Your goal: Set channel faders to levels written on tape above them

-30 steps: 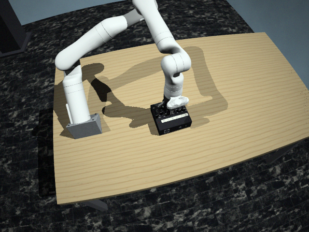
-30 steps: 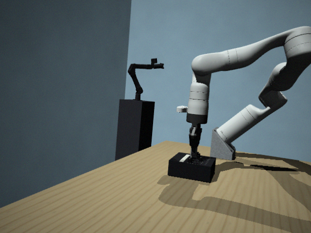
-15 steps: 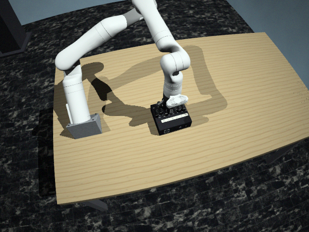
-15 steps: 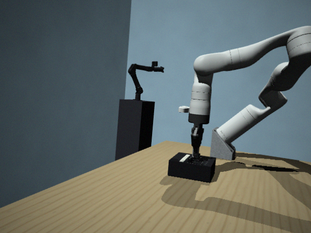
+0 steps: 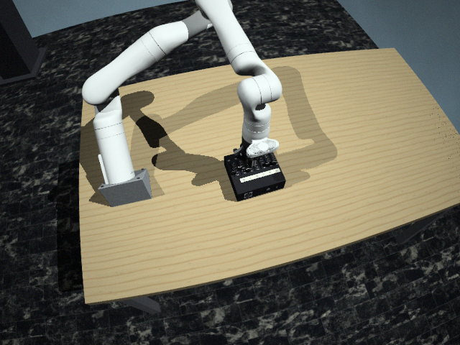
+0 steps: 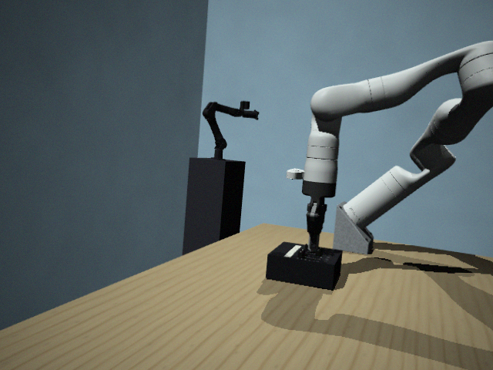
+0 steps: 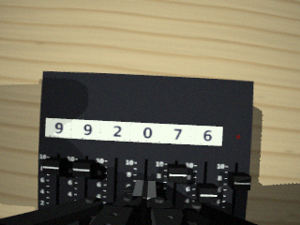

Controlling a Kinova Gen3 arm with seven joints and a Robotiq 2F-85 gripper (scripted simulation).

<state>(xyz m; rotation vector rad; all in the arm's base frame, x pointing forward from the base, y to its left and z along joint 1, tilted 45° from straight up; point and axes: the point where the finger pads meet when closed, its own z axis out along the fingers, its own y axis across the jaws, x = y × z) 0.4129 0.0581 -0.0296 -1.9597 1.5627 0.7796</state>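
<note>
The black lighting desk (image 5: 254, 177) stands on its feet on the wooden table; it also shows in the exterior view (image 6: 303, 264). In the wrist view its white tape (image 7: 133, 131) reads 9, 9, 2, 0, 7, 6. The first two fader caps (image 7: 51, 167) (image 7: 78, 169) (image 7: 99, 169) sit high. The fifth cap (image 7: 178, 172) is fairly high and the sixth (image 7: 208, 193) is lower. The master cap (image 7: 239, 179) sits under a red dot (image 7: 238, 138). My gripper (image 7: 144, 193) is shut, tips down on the fourth channel's slot, and hides that cap. The gripper also shows from the side (image 6: 313, 247).
The arm's grey base (image 5: 126, 191) stands to the left of the desk. A black pedestal (image 6: 212, 203) with a small dark arm stands beyond the table's far edge. The arm's shadow falls across the table around the desk.
</note>
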